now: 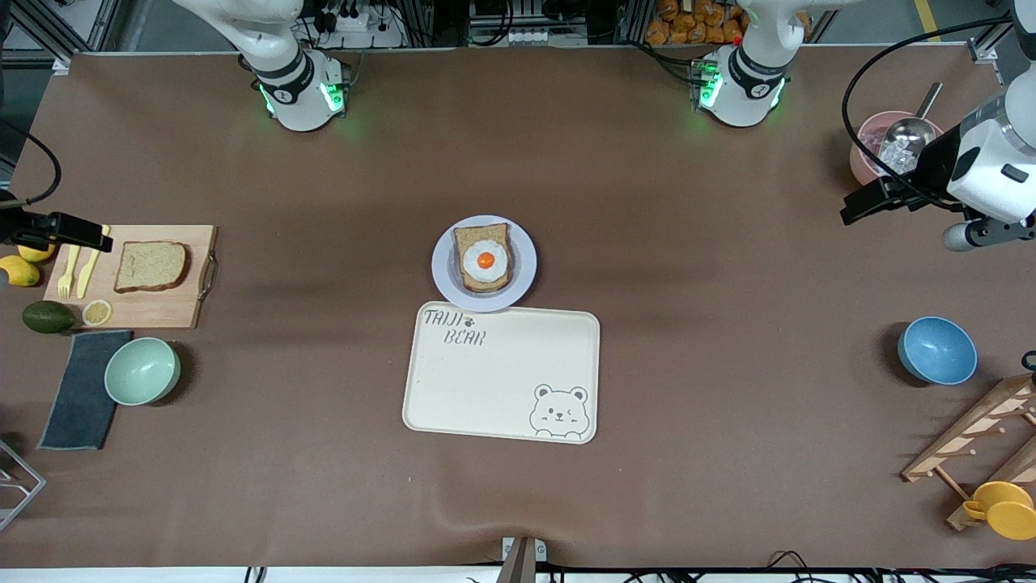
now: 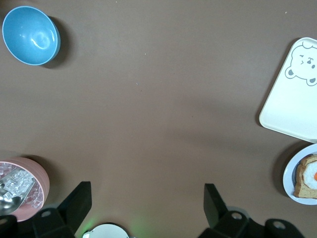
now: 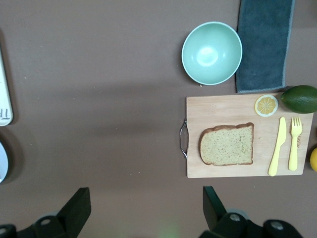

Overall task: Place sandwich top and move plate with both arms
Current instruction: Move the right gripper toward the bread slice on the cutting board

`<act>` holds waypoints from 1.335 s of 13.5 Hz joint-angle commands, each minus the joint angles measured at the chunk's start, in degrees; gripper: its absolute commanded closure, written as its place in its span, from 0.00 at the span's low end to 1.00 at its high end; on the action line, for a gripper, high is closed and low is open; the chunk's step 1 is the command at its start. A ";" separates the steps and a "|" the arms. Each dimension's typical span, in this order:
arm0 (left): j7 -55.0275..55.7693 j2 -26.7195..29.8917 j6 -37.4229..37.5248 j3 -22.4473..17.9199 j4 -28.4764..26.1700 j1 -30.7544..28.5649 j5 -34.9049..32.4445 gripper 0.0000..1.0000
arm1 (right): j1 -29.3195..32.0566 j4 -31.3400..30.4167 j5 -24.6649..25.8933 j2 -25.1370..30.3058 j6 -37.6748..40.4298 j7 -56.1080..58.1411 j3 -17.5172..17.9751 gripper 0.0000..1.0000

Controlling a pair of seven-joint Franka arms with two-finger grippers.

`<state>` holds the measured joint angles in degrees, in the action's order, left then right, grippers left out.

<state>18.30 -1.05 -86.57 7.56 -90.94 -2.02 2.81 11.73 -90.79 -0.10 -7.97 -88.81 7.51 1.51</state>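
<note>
The sandwich top point(image 1: 150, 265), a plain brown bread slice, lies on a wooden cutting board point(image 1: 137, 308) at the right arm's end of the table; it also shows in the right wrist view point(image 3: 228, 144). The pale round plate point(image 1: 441, 267) sits mid-table and bears a bread slice with a fried egg point(image 1: 484, 259). My right gripper point(image 1: 89, 232) hangs open and empty over the board's outer end point(image 3: 144, 201). My left gripper point(image 1: 854, 209) point(image 2: 147, 198) is open and empty up beside a pink bowl point(image 1: 868, 134), far from the plate.
A cream bear-printed tray point(image 1: 502, 372) lies against the plate, nearer the camera. On the board are a yellow knife and fork point(image 1: 81, 271) and a lemon slice. A mint bowl point(image 1: 142, 371), dark cloth point(image 1: 81, 389), avocado point(image 1: 47, 316), blue bowl point(image 1: 937, 350) and wooden rack point(image 1: 979, 429) stand near the ends.
</note>
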 commanded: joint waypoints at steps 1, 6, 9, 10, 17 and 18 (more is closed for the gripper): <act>0.95 1.22 -0.88 0.35 -1.96 -0.18 -0.88 0.00 | 3.28 0.00 -0.34 -2.57 -0.14 -0.04 0.77 0.00; 1.13 1.40 -0.97 0.26 -1.79 -0.44 -1.58 0.00 | 8.39 -1.14 -0.69 -5.39 -0.75 0.66 0.77 0.00; 1.30 1.48 -0.97 0.26 -1.79 -0.53 -1.58 0.00 | 8.92 -1.49 -0.69 -5.39 -1.10 0.58 0.77 0.00; 1.30 1.48 -0.88 0.26 -1.88 -0.53 -1.58 0.00 | 8.84 -1.49 -0.69 -5.39 -1.63 0.58 0.77 0.00; 1.30 1.40 -0.88 0.17 -1.96 -0.62 -1.58 0.00 | 9.18 -1.49 -0.69 -6.71 -5.50 0.66 0.78 0.00; 1.30 1.22 -0.97 0.17 -1.96 -0.62 -1.58 0.00 | 10.23 -1.66 -0.69 -6.80 -5.59 0.66 0.86 0.00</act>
<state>18.37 -0.91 -86.83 7.38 -91.70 -2.29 2.33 19.94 -92.32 -0.24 -14.67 -94.00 8.04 1.66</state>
